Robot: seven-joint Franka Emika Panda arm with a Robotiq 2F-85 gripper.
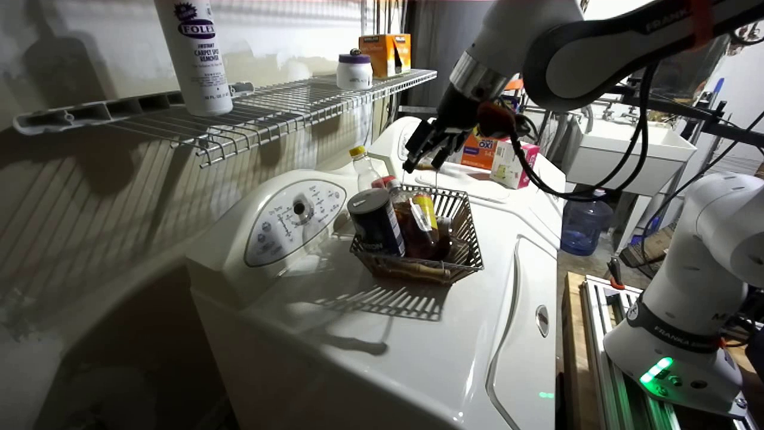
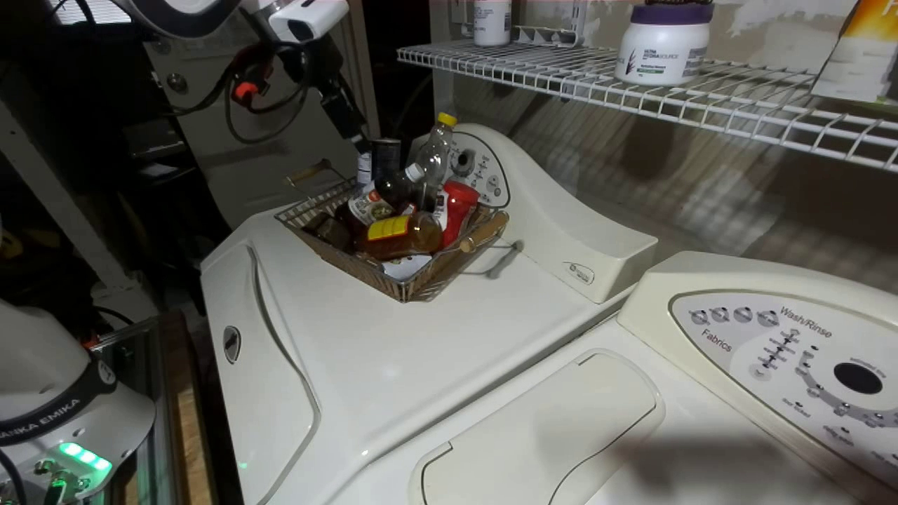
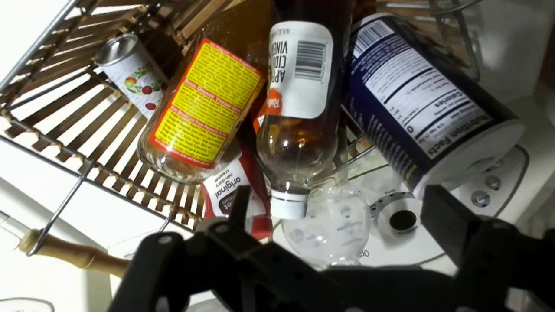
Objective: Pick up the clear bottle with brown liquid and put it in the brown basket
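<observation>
Two white laundry machines point(image 2: 491, 449) stand side by side under hard light, and the top of one makes the counter point(image 2: 393, 344), with a wire shelf point(image 1: 286, 101) running along the wall point(image 1: 280, 36) above it. Up on that shelf: a tall white bottle point(image 1: 200, 65), a purple-lidded jar point(image 1: 354, 76), an orange box point(image 1: 377, 57). Down on the counter sits the brown basket point(image 2: 351, 266), slatted and flared, packed tight, and right in the thick of it, the brown-liquid bottle point(image 3: 299, 147)! It's inside the basket, lying at a slant, white cap point(image 3: 288, 206) at the upper end. Neighbours on both sides: the yellow-labelled bottle point(image 3: 206, 108), and the dark blue canister point(image 3: 416, 86), tilted at the basket's edge. Over by a wooden handle point(image 2: 485, 231), a red jar point(image 2: 459, 210); low against the slats, a small can point(image 3: 132, 76). And a clear bottle point(image 2: 436, 158) with a yellow cap point(image 2: 447, 119) pokes up past the pack; in the basket or just behind it, I can't tell.

Now overhead: the pincer point(image 3: 337, 199), hanging from the arm point(image 1: 555, 57) above the basket, jaws spread wide, fingers point(image 3: 446, 221) well apart. From the wrist view, that white cap shows in the gap between them, apart from both, nearer one finger than the other. Off to one side, a blue water jug point(image 1: 585, 227) sits near a white sink point(image 1: 627, 164), and green lights point(image 1: 656, 370) glow at the foot of the arm.
</observation>
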